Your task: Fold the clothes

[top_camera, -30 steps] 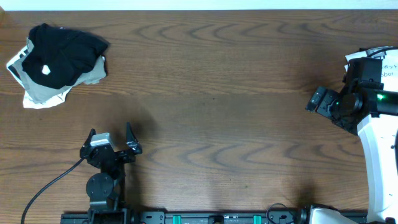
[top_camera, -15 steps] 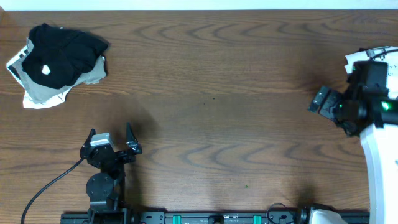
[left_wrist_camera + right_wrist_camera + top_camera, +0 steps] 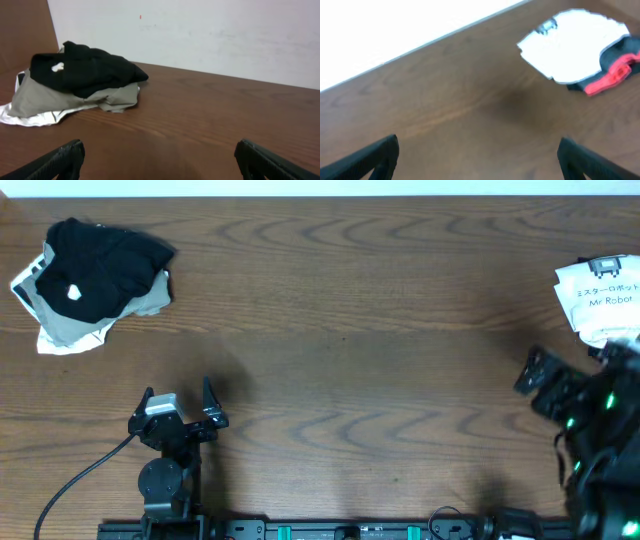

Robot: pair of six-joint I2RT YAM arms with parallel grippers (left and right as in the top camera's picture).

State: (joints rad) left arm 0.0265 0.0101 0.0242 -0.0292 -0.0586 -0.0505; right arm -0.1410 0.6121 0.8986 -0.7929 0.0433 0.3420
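Observation:
The clothes lie in a pile at the table's far left: a black shirt with a small white mark on top, over a khaki-grey garment and a white one. The left wrist view shows the black shirt, the khaki-grey one and the white one too. My left gripper is open and empty at the front left, well short of the pile. My right gripper is open and empty at the right edge, its fingers over bare wood.
A white printed cloth lies at the far right; in the right wrist view a black and red object sits beside it. A black cable runs from the left gripper. A white wall backs the table.
The right arm has risen and turned, uncovering the white printed cloth. The left arm and the pile have not moved.

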